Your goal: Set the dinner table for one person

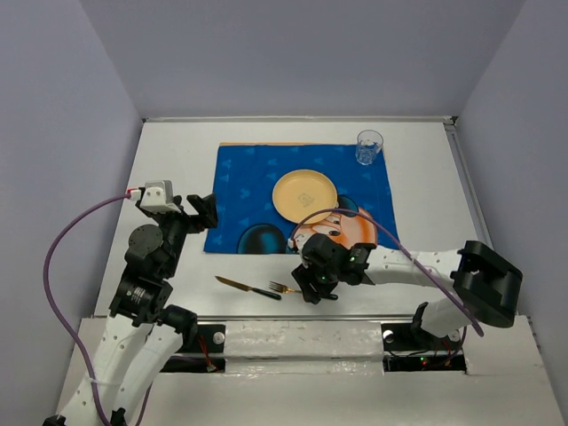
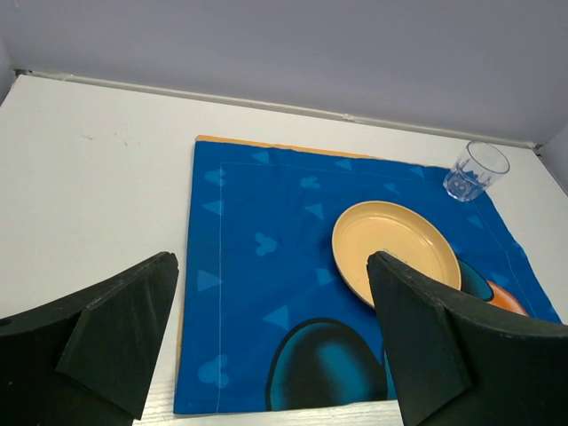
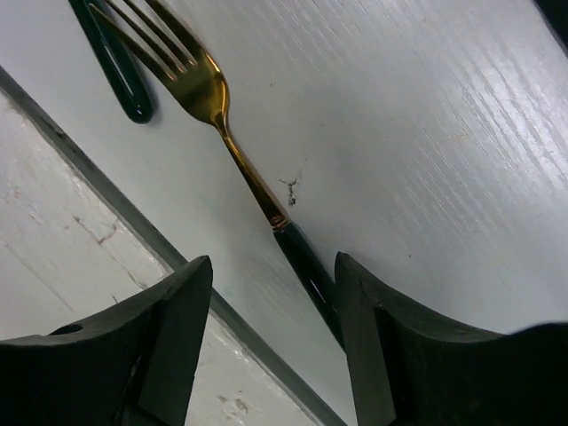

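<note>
The right gripper (image 3: 273,288), fingers apart astride the handle of the fork (image 3: 252,180), should lower close to the table (image 3: 426,160), then clamp the handle squarely and slowly.

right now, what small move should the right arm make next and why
Probably lower the right gripper a little and close it on the fork. Its jaws stand open on either side of the fork's dark handle. The fork lies flat on the table, not yet gripped.
</note>
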Controlling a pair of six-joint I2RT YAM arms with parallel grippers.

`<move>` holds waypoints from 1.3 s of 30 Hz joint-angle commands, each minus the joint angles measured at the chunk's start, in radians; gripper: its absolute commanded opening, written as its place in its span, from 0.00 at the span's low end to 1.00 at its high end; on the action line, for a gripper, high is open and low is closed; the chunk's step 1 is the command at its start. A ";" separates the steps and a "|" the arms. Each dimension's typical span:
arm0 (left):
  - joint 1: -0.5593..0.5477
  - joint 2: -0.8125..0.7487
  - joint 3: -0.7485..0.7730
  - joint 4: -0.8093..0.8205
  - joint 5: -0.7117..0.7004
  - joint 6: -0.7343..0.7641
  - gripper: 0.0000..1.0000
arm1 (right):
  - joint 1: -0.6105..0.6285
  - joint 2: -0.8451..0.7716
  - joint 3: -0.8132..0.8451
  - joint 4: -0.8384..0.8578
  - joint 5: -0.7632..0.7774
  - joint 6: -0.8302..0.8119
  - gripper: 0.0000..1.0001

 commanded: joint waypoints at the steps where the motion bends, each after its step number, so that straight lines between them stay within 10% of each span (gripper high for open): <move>1: 0.007 -0.003 0.000 0.039 0.015 0.009 0.99 | 0.015 0.050 0.052 -0.036 0.068 0.027 0.57; 19: 0.006 -0.007 0.000 0.042 0.047 0.009 0.99 | 0.052 0.165 0.164 -0.126 0.114 -0.025 0.00; 31: 0.015 -0.013 0.001 0.046 0.061 0.001 0.99 | 0.052 -0.018 0.315 -0.125 0.192 -0.007 0.00; 39: 0.029 -0.027 0.007 0.028 0.007 -0.012 0.99 | -0.061 0.255 0.660 -0.047 0.400 0.056 0.00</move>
